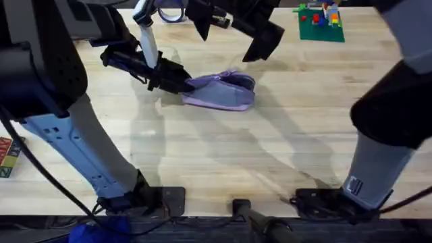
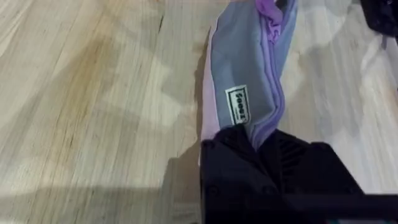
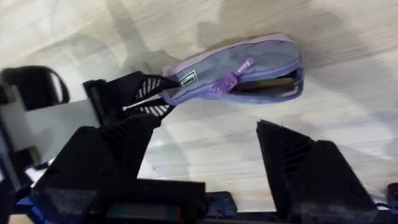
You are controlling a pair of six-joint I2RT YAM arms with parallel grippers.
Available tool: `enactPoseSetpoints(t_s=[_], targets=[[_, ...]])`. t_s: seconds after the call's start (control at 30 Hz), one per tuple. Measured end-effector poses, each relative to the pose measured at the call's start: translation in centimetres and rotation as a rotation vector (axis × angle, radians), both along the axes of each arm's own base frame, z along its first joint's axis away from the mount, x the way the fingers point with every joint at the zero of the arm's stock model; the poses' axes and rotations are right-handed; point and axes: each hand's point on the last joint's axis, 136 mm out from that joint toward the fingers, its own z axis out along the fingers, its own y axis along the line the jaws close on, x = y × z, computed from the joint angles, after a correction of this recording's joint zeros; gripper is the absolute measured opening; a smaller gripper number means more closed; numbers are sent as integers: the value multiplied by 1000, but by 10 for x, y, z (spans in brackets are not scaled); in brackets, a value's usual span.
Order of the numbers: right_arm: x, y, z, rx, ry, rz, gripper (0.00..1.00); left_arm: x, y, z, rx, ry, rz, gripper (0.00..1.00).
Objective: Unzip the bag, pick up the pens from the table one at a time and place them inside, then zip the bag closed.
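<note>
My left gripper (image 1: 177, 82) is clamped on the left end of the bag (image 1: 223, 93), which lies on the table (image 1: 223, 162) with its long axis running left to right, a little left of centre and toward the far side. My right gripper (image 1: 236, 34) hangs spread wide and empty, high above the table, just beyond the bag's far side. The zipper pull (image 3: 239, 67) sits part-way along, the right stretch gaping, with what looks like a pen (image 3: 264, 84) inside. My right arm is nearer the pull, so closing falls to it, I judge.
</note>
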Motion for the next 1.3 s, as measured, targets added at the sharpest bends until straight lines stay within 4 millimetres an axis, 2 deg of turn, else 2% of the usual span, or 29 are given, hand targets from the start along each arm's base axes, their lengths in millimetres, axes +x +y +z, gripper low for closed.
enactPoseSetpoints(t_s=[0.23, 0.57, 0.9, 1.1, 1.3], targets=[[2, 2, -27, -51, 61, 1, 995, 0, 0, 0, 0, 0, 0, 43], [1, 2, -35, -69, 83, 3, 996, 0, 0, 0, 0, 0, 0, 43], [6, 6, -73, -125, 152, 2, 995, 0, 0, 0, 0, 0, 0, 43], [7, 7, -84, -137, 168, 2, 991, 0, 0, 0, 0, 0, 0, 43], [9, 8, -85, -134, 165, 2, 960, 0, 0, 0, 0, 0, 0, 43]])
